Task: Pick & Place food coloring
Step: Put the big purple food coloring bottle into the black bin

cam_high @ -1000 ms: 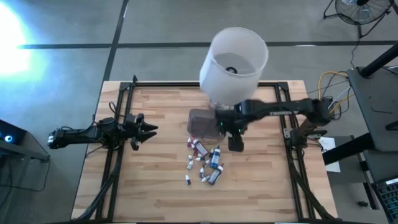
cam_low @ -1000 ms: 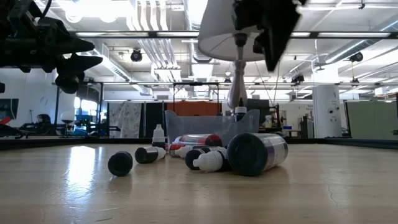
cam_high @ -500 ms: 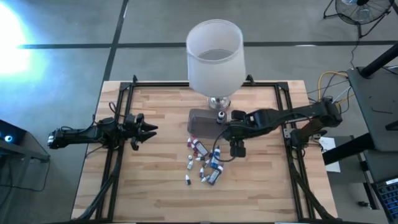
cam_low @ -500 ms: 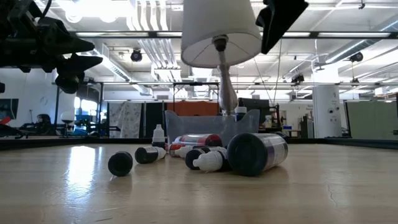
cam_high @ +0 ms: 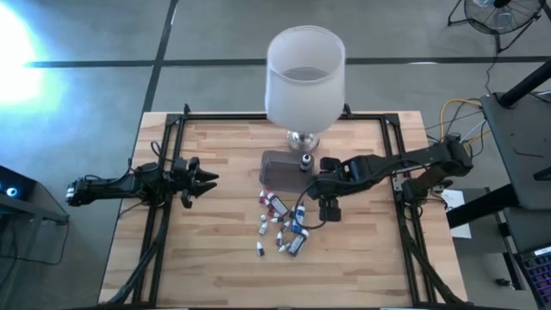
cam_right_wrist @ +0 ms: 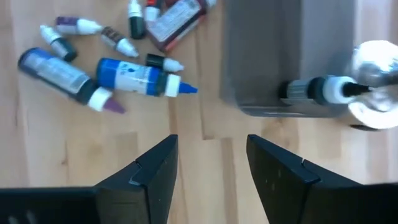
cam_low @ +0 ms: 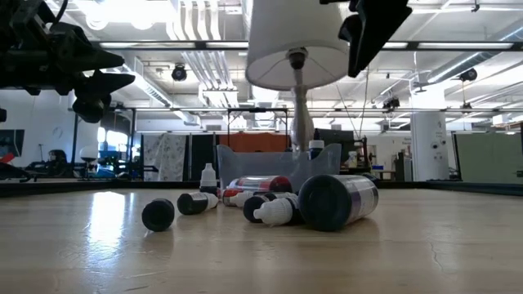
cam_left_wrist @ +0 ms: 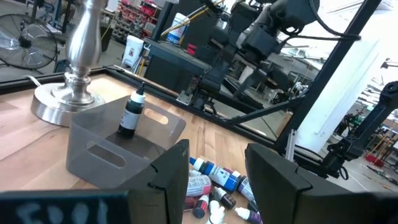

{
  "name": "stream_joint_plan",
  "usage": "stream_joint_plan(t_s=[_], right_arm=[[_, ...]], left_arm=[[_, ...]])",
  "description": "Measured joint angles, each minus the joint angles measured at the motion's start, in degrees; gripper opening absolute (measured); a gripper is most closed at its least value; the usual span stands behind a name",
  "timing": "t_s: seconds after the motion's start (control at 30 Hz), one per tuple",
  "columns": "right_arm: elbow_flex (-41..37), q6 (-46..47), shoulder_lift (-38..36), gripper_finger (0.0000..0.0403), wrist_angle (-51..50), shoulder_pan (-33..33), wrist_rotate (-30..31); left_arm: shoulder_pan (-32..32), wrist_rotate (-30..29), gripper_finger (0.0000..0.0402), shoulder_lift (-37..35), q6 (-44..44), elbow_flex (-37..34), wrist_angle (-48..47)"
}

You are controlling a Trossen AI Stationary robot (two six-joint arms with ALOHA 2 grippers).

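Several small food coloring bottles (cam_high: 282, 228) lie on their sides in a loose pile on the wooden table (cam_high: 215, 250), also seen in the low view (cam_low: 270, 204) and the right wrist view (cam_right_wrist: 118, 68). One dark bottle (cam_left_wrist: 130, 115) stands upright at the clear plastic tub (cam_high: 277, 170). My right gripper (cam_high: 327, 213) hangs open above the table, just right of the pile and near the tub's near right corner (cam_right_wrist: 261, 106), touching nothing. My left gripper (cam_high: 202, 179) is open and waits at the table's left, pointing toward the tub.
A tall lamp with a white shade (cam_high: 306, 65) stands on its metal base (cam_high: 301, 140) right behind the tub, close to my right arm. Black frame rails (cam_high: 164, 198) run along the table's sides. Bare wood lies near the table's near edge.
The lamp, tipped over toward my right arm a second ago, has rocked back upright, and its shade has shifted a little to the right again. My right arm has drawn back from the lamp's stem, and its gripper has moved slightly toward the near edge. The bottles have stayed put.
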Motion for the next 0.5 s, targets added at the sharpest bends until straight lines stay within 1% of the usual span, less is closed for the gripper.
stream_joint_plan(t_s=[0.13,0.23,0.27,0.37,0.5], right_arm=[[-3.6,-5.6,0.0,0.0185,0.7,2.9,-4.6],[-7.8,-14.4,0.2,0.0185,4.8,6.0,-10.6],[-9.1,-17.8,0.4,0.0185,6.7,7.1,-11.5],[-12.2,-26.9,2.0,0.0185,13.7,10.0,-11.7],[-13.9,-30.0,5.3,0.0185,19.2,11.8,-11.6]], left_arm=[[0.0,0.0,0.0135,0.0,0.0,0.0,0.0],[0.0,0.0,0.0135,0.0,0.0,0.0,0.0],[0.0,0.0,0.0135,0.0,0.0,0.0,0.0],[0.0,0.0,0.0135,0.0,0.0,0.0,0.0],[0.0,0.0,0.0135,0.0,0.0,0.0,0.0]])
